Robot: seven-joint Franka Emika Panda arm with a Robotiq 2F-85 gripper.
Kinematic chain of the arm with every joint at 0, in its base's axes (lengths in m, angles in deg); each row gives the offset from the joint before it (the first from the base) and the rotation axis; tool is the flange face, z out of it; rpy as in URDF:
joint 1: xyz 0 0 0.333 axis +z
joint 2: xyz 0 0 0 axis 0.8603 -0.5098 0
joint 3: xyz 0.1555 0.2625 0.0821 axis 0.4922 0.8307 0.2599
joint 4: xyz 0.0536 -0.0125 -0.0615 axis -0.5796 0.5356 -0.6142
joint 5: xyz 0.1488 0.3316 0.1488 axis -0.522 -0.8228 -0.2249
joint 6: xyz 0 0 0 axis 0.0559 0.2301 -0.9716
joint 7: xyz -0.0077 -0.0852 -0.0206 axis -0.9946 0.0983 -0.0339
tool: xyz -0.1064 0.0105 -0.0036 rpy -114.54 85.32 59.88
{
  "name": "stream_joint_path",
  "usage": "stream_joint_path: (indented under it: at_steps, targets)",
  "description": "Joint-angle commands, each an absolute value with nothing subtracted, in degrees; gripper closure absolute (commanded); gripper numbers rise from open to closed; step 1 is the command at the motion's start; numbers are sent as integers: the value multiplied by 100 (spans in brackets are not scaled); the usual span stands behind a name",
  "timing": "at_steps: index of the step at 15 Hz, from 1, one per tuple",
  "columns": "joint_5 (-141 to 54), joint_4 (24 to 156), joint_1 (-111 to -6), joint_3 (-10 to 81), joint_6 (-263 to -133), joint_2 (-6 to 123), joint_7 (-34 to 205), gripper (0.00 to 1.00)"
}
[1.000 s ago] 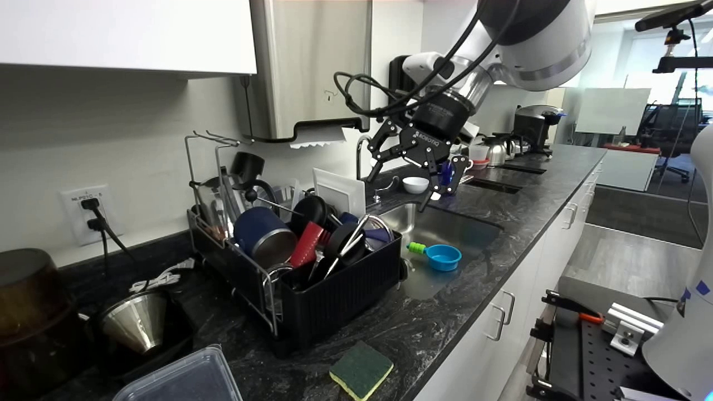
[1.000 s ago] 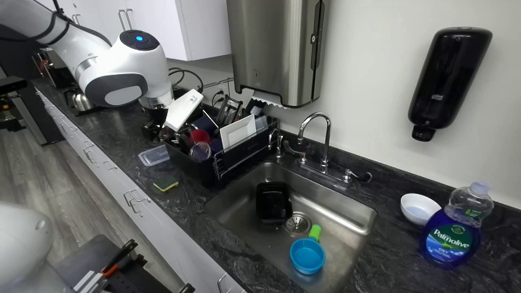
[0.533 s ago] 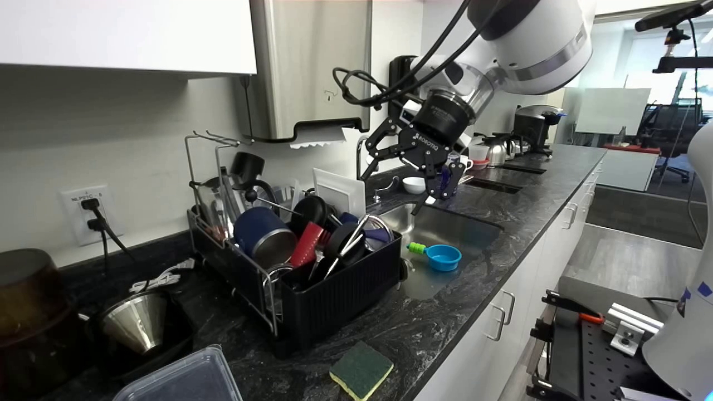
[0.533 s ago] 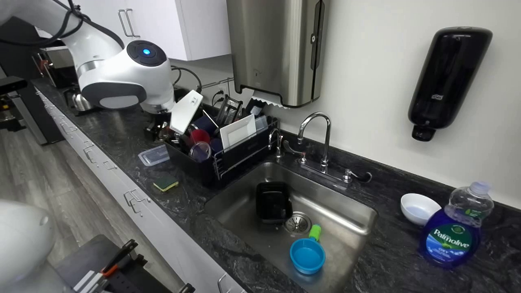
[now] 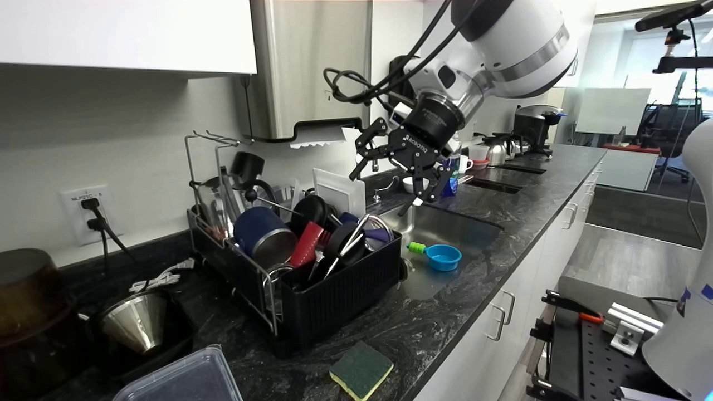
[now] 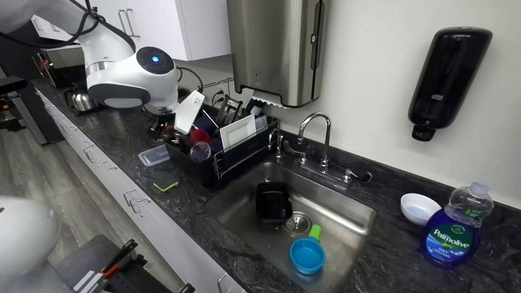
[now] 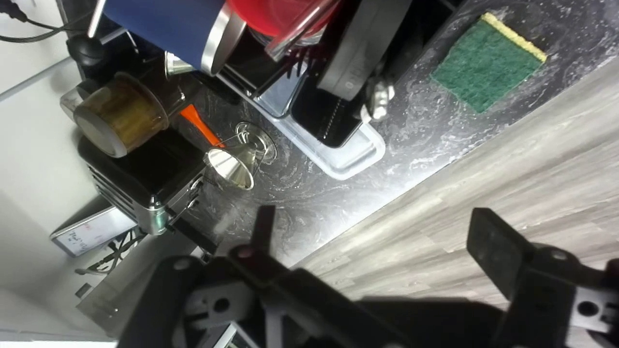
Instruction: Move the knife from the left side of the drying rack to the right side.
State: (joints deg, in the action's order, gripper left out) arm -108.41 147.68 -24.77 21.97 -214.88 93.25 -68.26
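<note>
My gripper hangs in the air with its two fingers spread wide; in the wrist view the edge of the counter and the grey floor show through the gap between them. The drying rack, packed full, stands lower than my hand and apart from it. I cannot tell the knife from the other things crowded in there. Of the rack's load, I make out a blue mug and a red cup ahead of my fingers, and, in an exterior view, a tilted white plate. The wrist view also shows a green-and-yellow sponge on the counter, ahead of me and toward the right of that view. A clear plastic box sits ahead of the gap between my fingers. Farther to the left there, I see a metal funnel, a toaster and a brown container. In both exterior views the sink, just beside the rack, is lower than my hand too; in it lies a blue cup with a green handle.
</note>
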Motion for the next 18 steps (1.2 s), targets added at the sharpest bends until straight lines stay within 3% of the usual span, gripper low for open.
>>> stream_joint_path:
  at_steps: [1, 18]
  targets:
    - [-10752, 14620, -2059, 1848, -21625, 9233, -6826, 0]
    - [-10812, 14525, -1574, 1182, -21802, 8544, -6826, 0]
